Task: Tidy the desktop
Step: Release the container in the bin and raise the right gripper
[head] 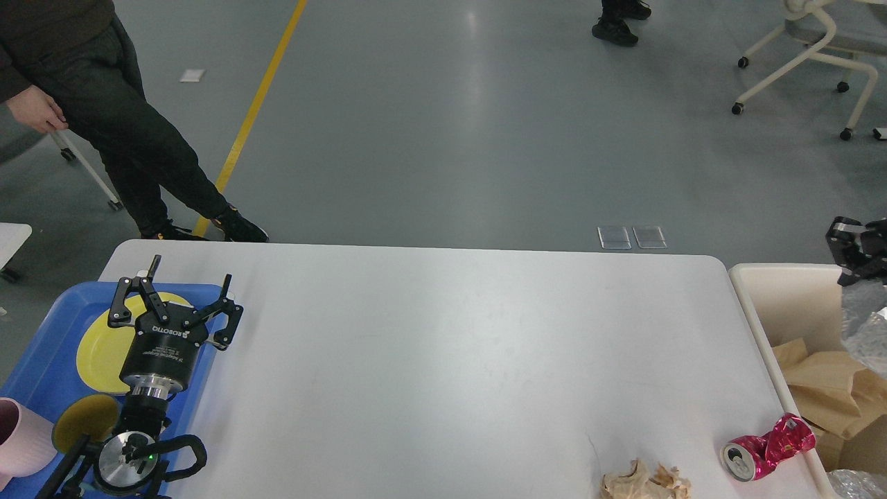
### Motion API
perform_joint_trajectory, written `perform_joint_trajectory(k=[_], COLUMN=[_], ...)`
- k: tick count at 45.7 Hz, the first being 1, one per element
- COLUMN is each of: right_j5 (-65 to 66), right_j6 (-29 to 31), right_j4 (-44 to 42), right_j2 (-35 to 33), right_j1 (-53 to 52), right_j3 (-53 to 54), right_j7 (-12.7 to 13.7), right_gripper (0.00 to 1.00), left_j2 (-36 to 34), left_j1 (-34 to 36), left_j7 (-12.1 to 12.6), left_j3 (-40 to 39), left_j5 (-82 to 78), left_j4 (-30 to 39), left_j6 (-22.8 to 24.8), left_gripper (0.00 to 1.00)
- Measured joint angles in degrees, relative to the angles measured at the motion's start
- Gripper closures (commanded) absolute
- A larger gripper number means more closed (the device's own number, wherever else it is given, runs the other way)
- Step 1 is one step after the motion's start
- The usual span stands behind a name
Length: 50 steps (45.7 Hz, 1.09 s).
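The white desktop [443, 360] fills the middle of the head view. On it near the front right lie a crushed pink can [766, 448] and a crumpled brown paper scrap [644, 482]. My left gripper [190, 277] is open and empty, hovering over the blue tray [41, 346] and its yellow plate [97, 353] at the desktop's left end. My right gripper [859, 249] is at the right edge, above the cream bin [783, 298]. It is cut off by the frame, and its fingers cannot be told apart. Crumpled clear plastic [866, 326] hangs from it.
The tray also holds a small yellow dish [86, 419] and a pink cup [24, 436]. The bin contains brown paper [828, 388]. A person [118, 118] stands behind the desktop's far left corner. A wheeled chair [811, 55] is at the far right.
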<state>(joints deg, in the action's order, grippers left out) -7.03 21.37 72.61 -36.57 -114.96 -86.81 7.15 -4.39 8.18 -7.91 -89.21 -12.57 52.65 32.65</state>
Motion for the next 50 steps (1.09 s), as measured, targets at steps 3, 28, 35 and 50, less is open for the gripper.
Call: perform_joint_trajectory(k=[3,28,35,50], right_j5=[0.2,0.3,0.2,0.2], right_j6=[-0.4,-12.7,-17.7,-19.2], right_j4=[-6.6,-66.5,-67.6,-67.8], right_j2=[-1.4,12.3,14.1,15.2], right_j1=[7.9,72.4,76.4,77.9], right_j3=[3.8,29.8,30.0,29.9], right_j7=[-0.2,-1.1,-1.1,-1.0], right_gripper=[1.0,1.0,1.0,0.33], left_j2=[0.0,0.0,0.0,0.0], left_j1=[0.0,0.0,0.0,0.0], left_j7=[0.0,0.1,0.1,0.0], left_j3=[0.0,0.0,0.0,0.0], left_j5=[0.0,0.0,0.0,0.0], left_j4=[0.0,0.0,0.0,0.0], left_j6=[0.0,0.0,0.0,0.0], left_gripper=[0.04,0.04,0.04,0.04])
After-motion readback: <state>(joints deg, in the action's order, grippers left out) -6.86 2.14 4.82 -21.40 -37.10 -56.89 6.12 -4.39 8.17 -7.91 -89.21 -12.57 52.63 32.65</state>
